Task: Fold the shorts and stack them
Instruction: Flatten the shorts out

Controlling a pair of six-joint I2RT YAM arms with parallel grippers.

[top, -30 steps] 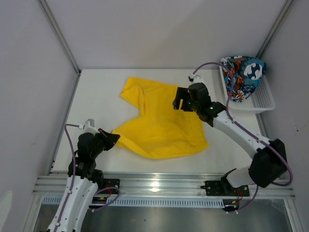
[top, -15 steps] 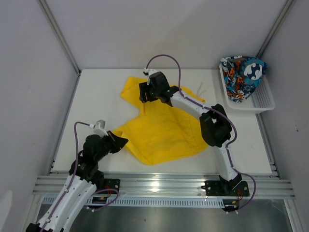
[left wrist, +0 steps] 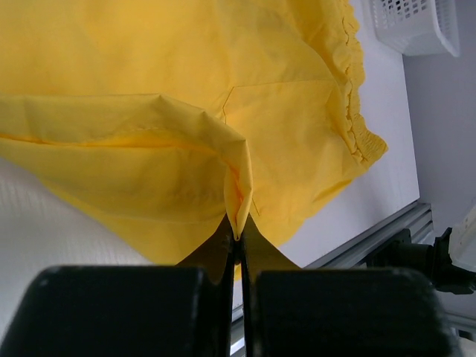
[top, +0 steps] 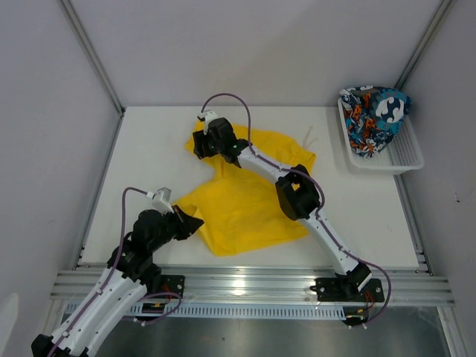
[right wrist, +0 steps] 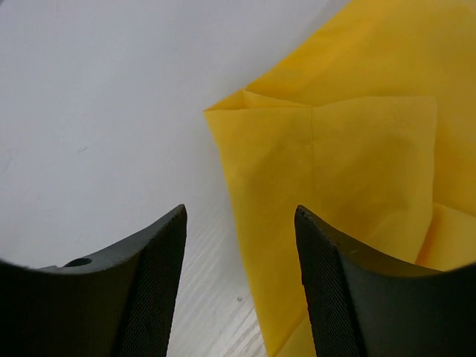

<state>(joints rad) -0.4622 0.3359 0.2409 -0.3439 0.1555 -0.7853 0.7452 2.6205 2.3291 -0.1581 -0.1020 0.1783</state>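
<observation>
At the lower left of the top view, the left gripper (top: pixel 190 223) is clamped on a hem fold of the yellow shorts (top: pixel 249 197). These lie spread across the middle of the white table (top: pixel 149 156). Farther back, at upper centre, the right gripper (top: pixel 198 144) hovers with jaws apart over the shorts' far-left corner, gripping nothing. At the upper right, the printed shorts (top: pixel 374 111) sit heaped in the white mesh basket (top: pixel 405 158).
</observation>
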